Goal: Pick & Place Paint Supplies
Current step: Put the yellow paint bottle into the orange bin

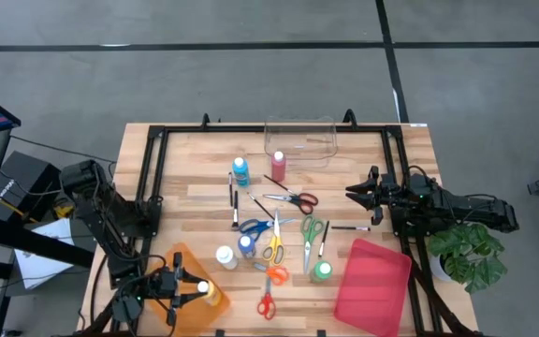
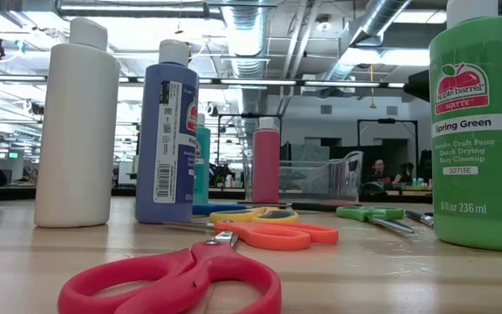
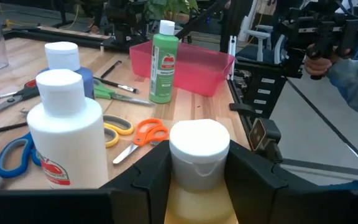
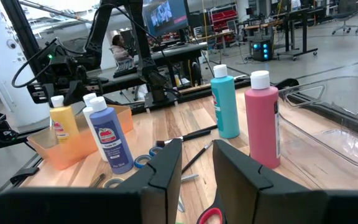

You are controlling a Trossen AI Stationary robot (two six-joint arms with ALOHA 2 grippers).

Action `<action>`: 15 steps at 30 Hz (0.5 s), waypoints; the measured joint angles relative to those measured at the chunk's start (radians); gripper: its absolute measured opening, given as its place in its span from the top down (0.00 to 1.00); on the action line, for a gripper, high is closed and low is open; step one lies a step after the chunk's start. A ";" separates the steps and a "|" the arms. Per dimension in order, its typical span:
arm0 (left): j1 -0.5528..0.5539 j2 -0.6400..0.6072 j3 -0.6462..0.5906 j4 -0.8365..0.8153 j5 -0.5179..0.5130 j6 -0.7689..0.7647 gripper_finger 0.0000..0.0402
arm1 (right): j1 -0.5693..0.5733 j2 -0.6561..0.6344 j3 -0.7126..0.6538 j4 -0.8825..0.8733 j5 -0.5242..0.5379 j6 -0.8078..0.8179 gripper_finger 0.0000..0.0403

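My left gripper [image 1: 197, 289] is at the near left corner, over the orange tray [image 1: 181, 267], shut on a yellow paint bottle [image 3: 199, 202] with a white cap [image 3: 199, 146]. On the table's middle stand a white bottle [image 1: 225, 256], a blue one [image 1: 246, 245], a teal one [image 1: 240, 170], a pink one [image 1: 278, 166] and a green one [image 1: 322, 271]. Several scissors [image 1: 273, 245] and thin dark brushes [image 1: 235, 208] lie flat among them. My right gripper [image 1: 352, 194] waits open at the right side, with nothing between its fingers [image 4: 166, 165]. My left gripper pinches the yellow bottle by its white cap [image 3: 197, 196], one finger [image 3: 145, 180] on either side. The fingers come about level from the table's left. The bottle stands upright with its lower part inside the orange tray [image 4: 73, 152]; whether its base rests there I cannot tell.
A red tray [image 1: 372, 285] lies at the near right and a clear bin [image 1: 299, 139] at the far middle. A black frame [image 1: 152, 168] runs around the tabletop. A potted plant [image 1: 471, 248] stands beyond the right edge. A person's hand [image 3: 319, 62] shows off the table.
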 joint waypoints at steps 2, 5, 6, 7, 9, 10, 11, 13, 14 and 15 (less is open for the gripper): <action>0.000 0.000 0.000 0.005 -0.003 0.001 0.66 | 0.000 0.000 0.000 0.001 0.000 0.000 0.78; 0.000 0.000 0.000 0.006 -0.004 0.001 0.65 | 0.000 0.000 0.000 0.001 0.000 0.000 0.78; 0.000 0.000 0.000 0.006 -0.004 0.001 0.65 | 0.000 0.000 0.000 0.001 0.000 0.000 0.78; 0.000 0.000 0.000 0.006 -0.004 0.001 0.65 | 0.000 0.000 0.000 0.001 0.000 0.000 0.78; 0.000 0.000 0.000 0.006 -0.004 0.001 0.65 | 0.000 0.000 0.000 0.001 0.000 0.000 0.78; 0.000 0.000 0.000 0.005 -0.004 0.001 0.65 | 0.000 0.000 0.000 0.002 0.000 0.000 0.78; 0.000 0.000 0.000 0.005 -0.004 0.002 0.65 | 0.000 0.000 0.000 0.002 0.000 0.000 0.78; 0.000 0.000 0.000 0.005 -0.004 0.002 0.64 | 0.000 0.000 0.000 0.002 0.000 0.000 0.78; 0.002 0.000 0.000 0.005 -0.004 0.003 0.63 | 0.000 0.000 0.000 0.002 0.000 0.000 0.78; 0.006 0.000 0.000 0.005 -0.003 0.003 0.62 | 0.000 0.000 0.000 0.002 0.000 0.000 0.78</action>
